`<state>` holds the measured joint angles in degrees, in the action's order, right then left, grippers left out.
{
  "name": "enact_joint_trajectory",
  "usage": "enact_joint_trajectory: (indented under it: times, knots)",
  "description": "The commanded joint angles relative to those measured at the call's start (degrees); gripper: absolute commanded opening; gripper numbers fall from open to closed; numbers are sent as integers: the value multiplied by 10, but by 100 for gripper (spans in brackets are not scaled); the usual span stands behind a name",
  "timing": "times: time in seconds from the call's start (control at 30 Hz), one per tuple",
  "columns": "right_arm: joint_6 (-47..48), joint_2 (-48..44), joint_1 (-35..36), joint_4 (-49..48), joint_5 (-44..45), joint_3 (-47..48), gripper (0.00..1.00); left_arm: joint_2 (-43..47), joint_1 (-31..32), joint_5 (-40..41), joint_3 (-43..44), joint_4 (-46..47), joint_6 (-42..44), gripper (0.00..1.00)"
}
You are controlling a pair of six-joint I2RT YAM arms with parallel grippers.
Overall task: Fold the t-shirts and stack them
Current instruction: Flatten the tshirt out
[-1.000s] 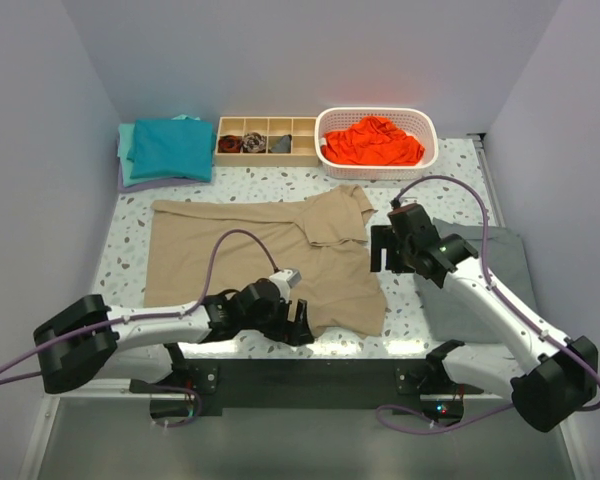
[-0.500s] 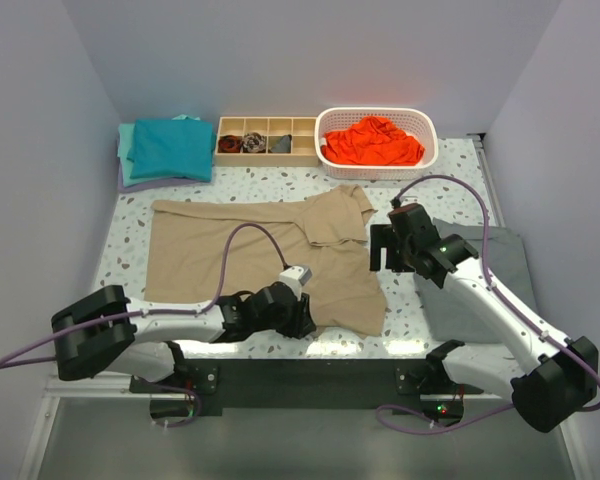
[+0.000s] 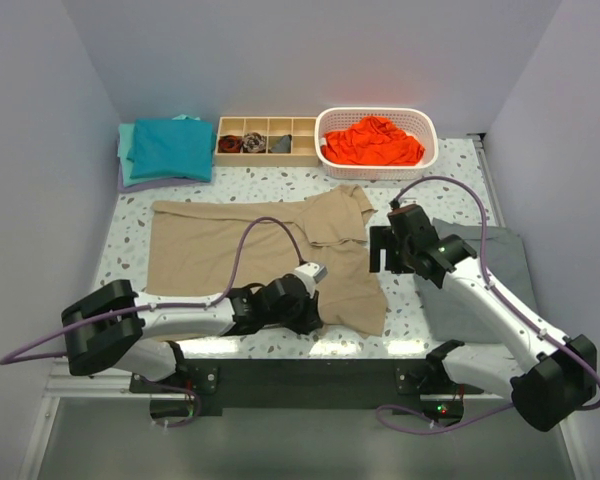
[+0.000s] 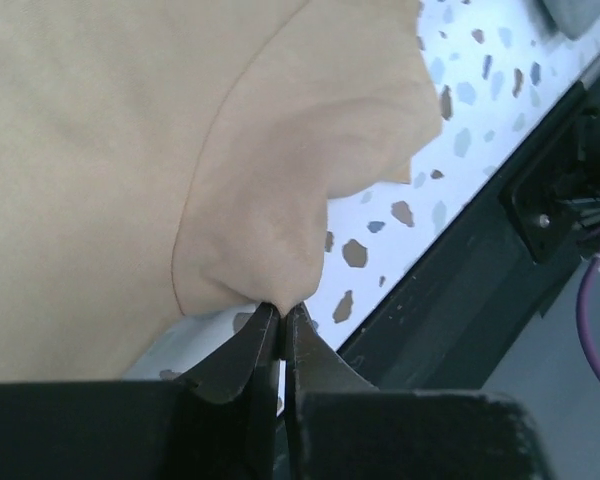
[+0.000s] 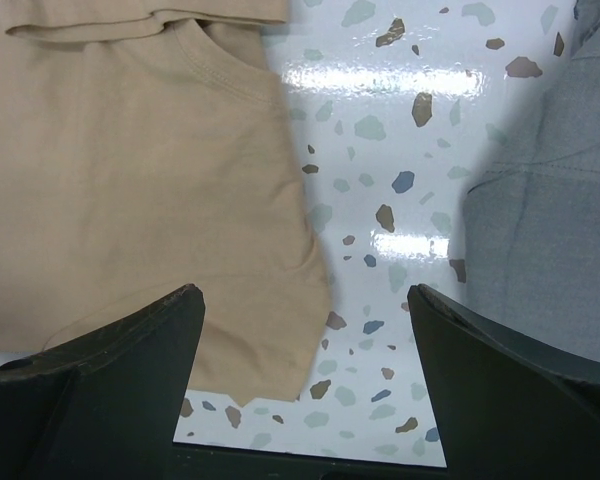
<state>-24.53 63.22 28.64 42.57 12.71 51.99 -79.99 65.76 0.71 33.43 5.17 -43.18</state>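
Since the earlier frame, the left gripper [image 3: 305, 308] has travelled to the right along the near edge of the table [image 3: 280, 185] and its jaws have gone from spread to pinched together. The right arm has not changed position.

The tan t-shirt [image 3: 250, 255] lies spread flat across the middle of the table, with one sleeve folded over near its far right corner. In the left wrist view, the left gripper [image 4: 280, 312] is clamped on a small gathered fold of the near hem of the tan t-shirt [image 4: 130, 150], close to the near right corner. The fabric puckers upward at the pinch point.

The right gripper [image 3: 385, 248] hovers over the right edge of the tan t-shirt with its jaws fully spread and nothing between them. In the right wrist view, the right gripper [image 5: 302, 300] straddles the shirt's edge and bare table.

A grey cloth [image 3: 490, 270] lies flat on the table to the right of the tan t-shirt, apart from it.

At the far edge, the folded teal t-shirts [image 3: 170, 148] are stacked at the left. A wooden tray [image 3: 265, 157] holding rolled socks [image 3: 230, 143] stands beside them. The white basket [image 3: 427, 140] at the right contains the crumpled orange-red t-shirt [image 3: 372, 140].
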Motion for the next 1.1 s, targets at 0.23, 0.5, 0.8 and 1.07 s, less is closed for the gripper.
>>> enact_joint_trajectory:
  times: [0.23, 0.5, 0.8, 1.07]
  knots:
    - [7, 1, 1, 10, -22, -19, 86, 3, -5, -191, 118, -231, 125, 2]
    - [6, 22, 1, -3, -30, -16, 86, 45, -63, -206, 121, -348, 142, 0]
    - [9, 43, 0, -42, -1, -16, 86, 47, -96, -9, 180, -432, 137, 79]
    - [9, 142, -31, -149, -77, 29, 83, 86, -162, 218, 215, -355, 124, 91]
